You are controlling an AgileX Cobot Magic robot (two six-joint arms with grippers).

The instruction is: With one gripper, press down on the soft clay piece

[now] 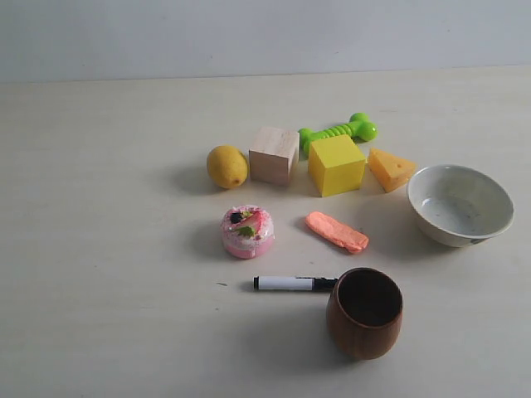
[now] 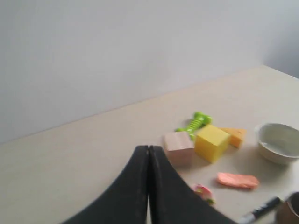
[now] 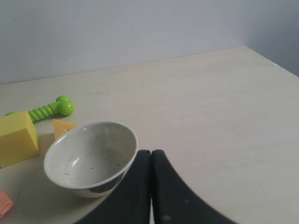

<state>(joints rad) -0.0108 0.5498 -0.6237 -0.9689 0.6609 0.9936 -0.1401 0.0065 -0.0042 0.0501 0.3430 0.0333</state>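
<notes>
The soft clay piece point(image 1: 337, 231) is a flattish salmon-orange lump lying on the table between the pink cake toy point(image 1: 247, 231) and the white bowl point(image 1: 459, 204). It also shows in the left wrist view point(image 2: 237, 180), and its tip shows at the edge of the right wrist view point(image 3: 3, 202). Neither arm appears in the exterior view. My left gripper point(image 2: 149, 148) is shut with nothing in it, well short of the clay. My right gripper point(image 3: 151, 152) is shut and empty, well short of the bowl point(image 3: 91, 157).
Behind the clay stand a lemon point(image 1: 227, 166), a wooden cube point(image 1: 275, 154), a yellow cube point(image 1: 336, 164), a green toy bone point(image 1: 338, 130) and a cheese wedge point(image 1: 392, 168). In front lie a black-capped marker point(image 1: 292, 283) and a brown wooden cup point(image 1: 364, 313).
</notes>
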